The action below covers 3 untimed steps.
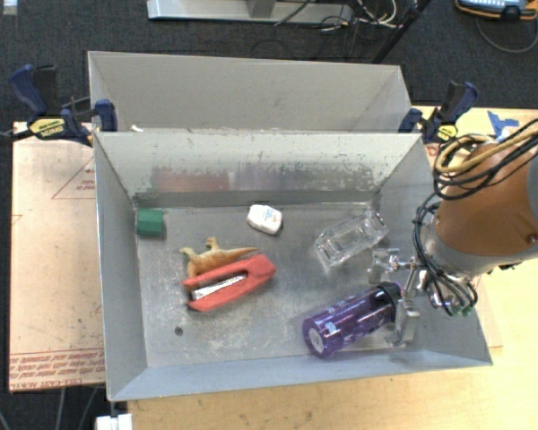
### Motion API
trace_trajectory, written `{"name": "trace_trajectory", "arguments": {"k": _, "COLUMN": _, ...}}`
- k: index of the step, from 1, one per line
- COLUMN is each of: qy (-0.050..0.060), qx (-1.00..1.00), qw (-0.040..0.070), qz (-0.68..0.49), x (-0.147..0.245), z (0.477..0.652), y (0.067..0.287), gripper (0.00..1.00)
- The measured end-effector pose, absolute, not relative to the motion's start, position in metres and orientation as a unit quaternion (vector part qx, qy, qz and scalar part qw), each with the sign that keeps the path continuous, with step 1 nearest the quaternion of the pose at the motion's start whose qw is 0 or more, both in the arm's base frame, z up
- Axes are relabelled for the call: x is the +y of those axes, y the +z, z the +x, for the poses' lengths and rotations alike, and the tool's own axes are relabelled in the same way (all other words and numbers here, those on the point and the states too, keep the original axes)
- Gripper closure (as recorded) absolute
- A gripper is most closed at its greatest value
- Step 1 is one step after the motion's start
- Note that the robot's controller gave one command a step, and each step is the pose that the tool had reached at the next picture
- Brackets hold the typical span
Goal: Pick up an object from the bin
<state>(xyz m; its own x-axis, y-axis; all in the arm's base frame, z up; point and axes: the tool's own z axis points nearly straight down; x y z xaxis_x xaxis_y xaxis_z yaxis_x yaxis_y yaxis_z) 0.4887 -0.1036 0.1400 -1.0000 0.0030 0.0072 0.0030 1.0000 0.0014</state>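
Here's the grey metal bin [117,267] filling the middle of the frame, and the arm [493,218], orange-covered and trailing cables, coming in from the right edge. Its gripper [402,307] is down low in the lower right corner of the bin, right at the dark cap end of a purple cylinder [345,322] that lies on its side, its round end pointing toward the lower middle of the frame. Whether the gripper is spread or closed there, I cannot tell. Over at centre-left lies a red stapler [230,284], with a tan toy animal [206,256] touching its upper edge. A clear plastic piece [348,238] sits just above the cylinder. Near the back wall lies a small white object [264,219], and at far left a little green block [150,223].
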Motion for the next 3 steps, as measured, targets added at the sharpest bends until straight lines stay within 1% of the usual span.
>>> {"name": "trace_trajectory", "arguments": {"k": 1, "qy": 0.0, "qx": -1.0, "qw": 0.0, "qz": 0.0, "x": -0.103, "z": 0.491, "y": 0.144, "gripper": 0.0}}
{"name": "trace_trajectory", "arguments": {"k": 2, "qy": 0.0, "qx": -0.999, "qw": 0.0, "qz": 0.043, "x": -0.087, "z": 0.487, "y": 0.089, "gripper": 0.0}}
{"name": "trace_trajectory", "arguments": {"k": 3, "qy": 0.001, "qx": -0.999, "qw": -0.009, "qz": 0.046, "x": -0.082, "z": 0.486, "y": 0.072, "gripper": 0.0}}
